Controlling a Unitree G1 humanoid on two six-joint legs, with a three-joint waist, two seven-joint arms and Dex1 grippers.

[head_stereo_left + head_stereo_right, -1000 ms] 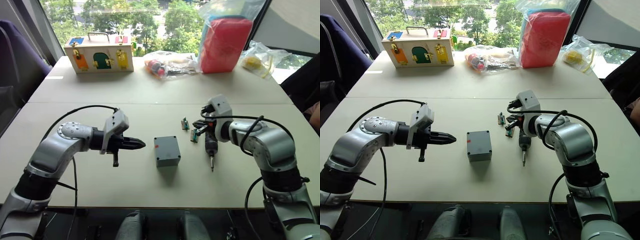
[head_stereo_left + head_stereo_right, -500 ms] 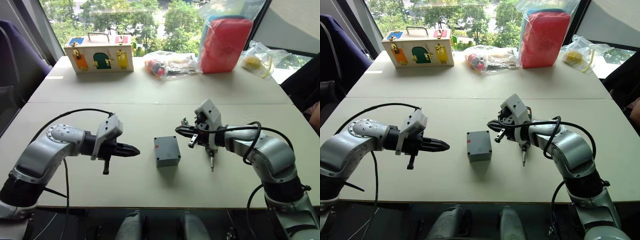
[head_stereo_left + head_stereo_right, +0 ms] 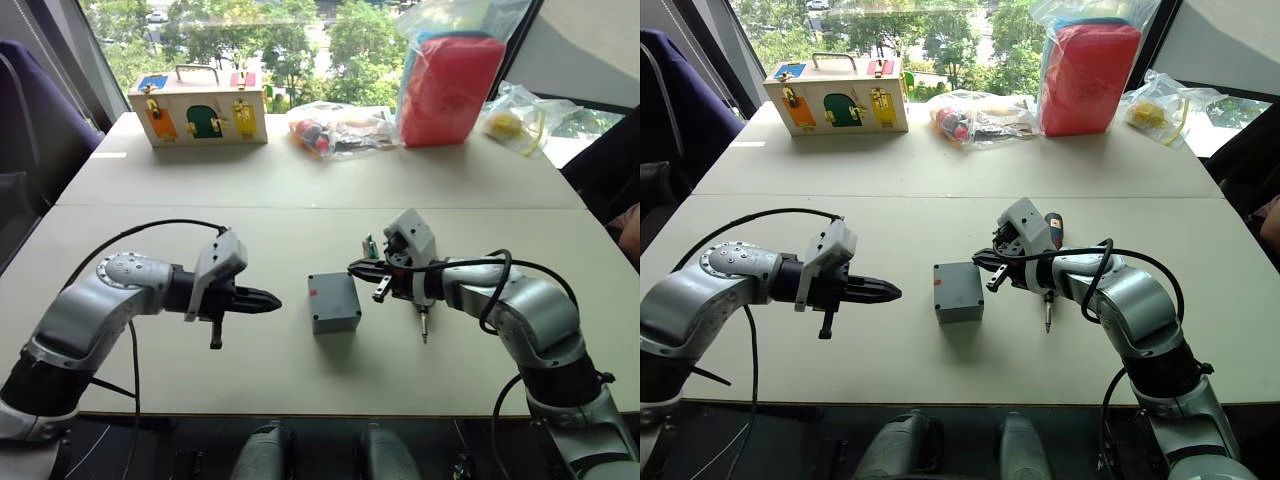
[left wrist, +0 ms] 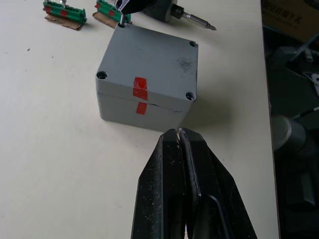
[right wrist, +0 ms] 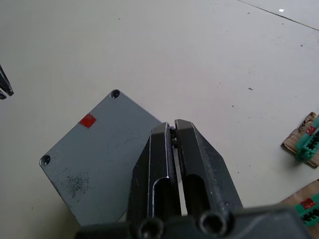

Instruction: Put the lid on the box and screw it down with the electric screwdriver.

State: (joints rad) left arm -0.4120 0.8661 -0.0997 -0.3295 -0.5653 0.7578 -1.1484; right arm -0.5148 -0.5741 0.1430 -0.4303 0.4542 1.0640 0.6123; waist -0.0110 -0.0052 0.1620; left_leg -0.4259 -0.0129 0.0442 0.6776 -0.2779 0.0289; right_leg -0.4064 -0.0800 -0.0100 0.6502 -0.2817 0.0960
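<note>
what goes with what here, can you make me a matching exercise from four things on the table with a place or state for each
Things:
1. flat square grey plastic lid
2. dark cylindrical electric screwdriver
3. green connector pieces
4. wooden box with coloured doors

Places or states:
A. far end of the table by the window
B. seated on top of the grey plastic box
C. lying on the table under the right arm
D. on brown backing, beyond the grey box as seen from the left wrist

Pairs: 1-B, 2-C, 3-D, 4-A
</note>
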